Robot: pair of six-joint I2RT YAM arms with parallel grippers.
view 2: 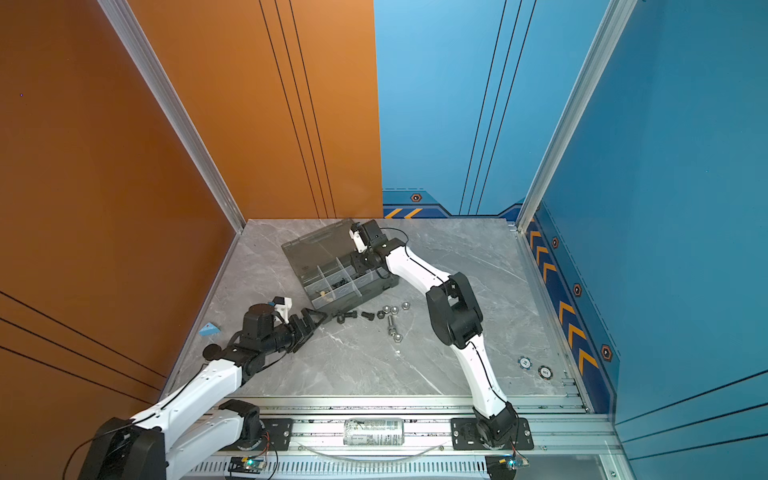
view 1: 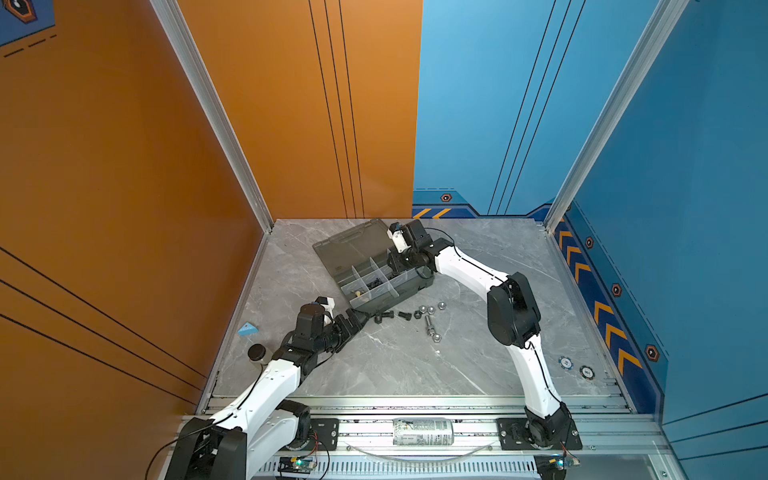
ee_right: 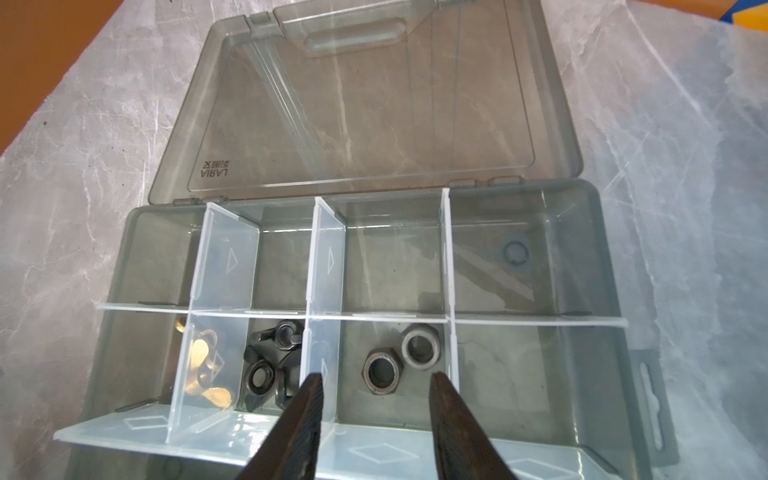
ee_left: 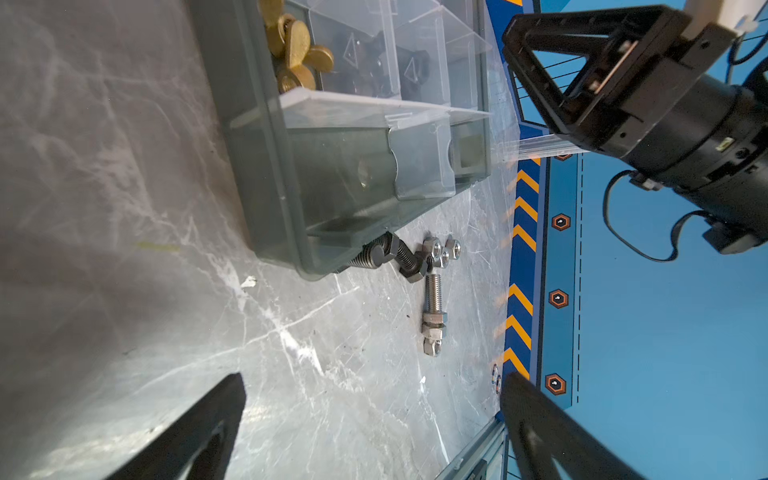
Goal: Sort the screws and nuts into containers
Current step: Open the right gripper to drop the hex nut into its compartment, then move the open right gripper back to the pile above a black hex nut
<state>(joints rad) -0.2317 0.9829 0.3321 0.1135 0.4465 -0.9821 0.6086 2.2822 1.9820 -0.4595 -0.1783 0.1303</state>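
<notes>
The smoky-grey organizer box (view 1: pixel 401 292) lies open at the back of the table, its containers split by whitish dividers. My right gripper (ee_right: pixel 375 376) hangs open over one container (ee_right: pixel 415 399) holding two grey nuts (ee_right: pixel 381 371). Neighbouring containers hold black wing-shaped pieces (ee_right: pixel 270 361) and brass ones (ee_right: pixel 205 365). In front of the box lie three black screws (view 1: pixel 382 318), a long silver screw (ee_left: pixel 433 305) and several silver nuts (view 1: pixel 431 309). My left gripper (ee_left: pixel 374 378) stands open and empty, low by the box's front left corner, short of the black screws (ee_left: pixel 405 259).
The box lid (ee_right: pixel 374 104) lies flat behind the box. A blue wedge (view 1: pixel 248 329) and a dark-capped jar (view 1: pixel 257 353) sit at the left edge. Two poker chips (view 1: pixel 565 363) lie at the right front. A can (view 1: pixel 422 431) rests on the front rail.
</notes>
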